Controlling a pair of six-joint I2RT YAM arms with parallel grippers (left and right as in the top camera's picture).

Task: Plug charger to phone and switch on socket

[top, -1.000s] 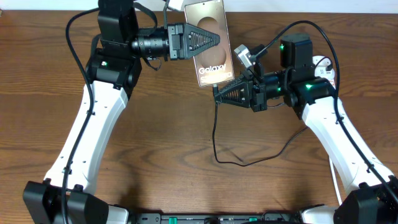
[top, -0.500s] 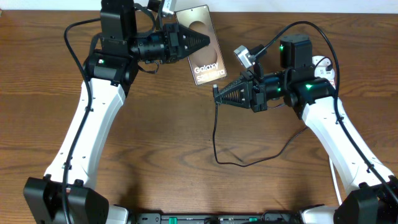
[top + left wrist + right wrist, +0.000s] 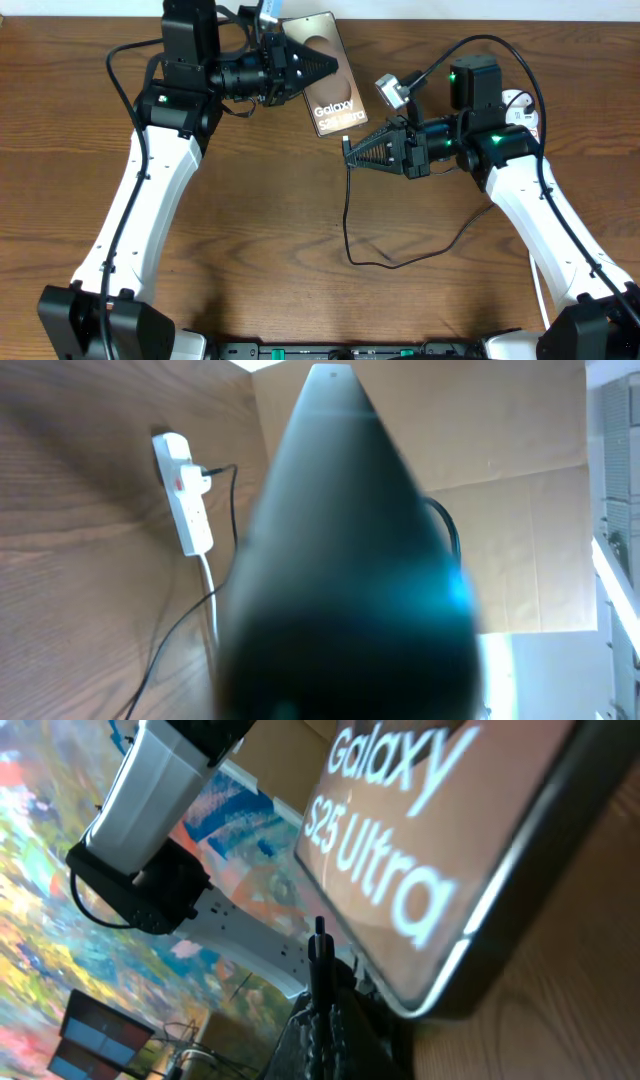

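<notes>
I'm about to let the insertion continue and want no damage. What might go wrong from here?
1. The right gripper pinches the charger with its plug tip aimed at the edge of the phone. No port is visible there, so the tip may miss and scrape the edge.
2. The left gripper has its fingers on the phone near its middle only, so a push from the plug could pivot it or make it slip.

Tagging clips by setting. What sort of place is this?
Likely a robot lab bench, not a home: left arm and right arm at a wood table, what looks like cardboard behind it, and a staged phone, charger and socket.
</notes>
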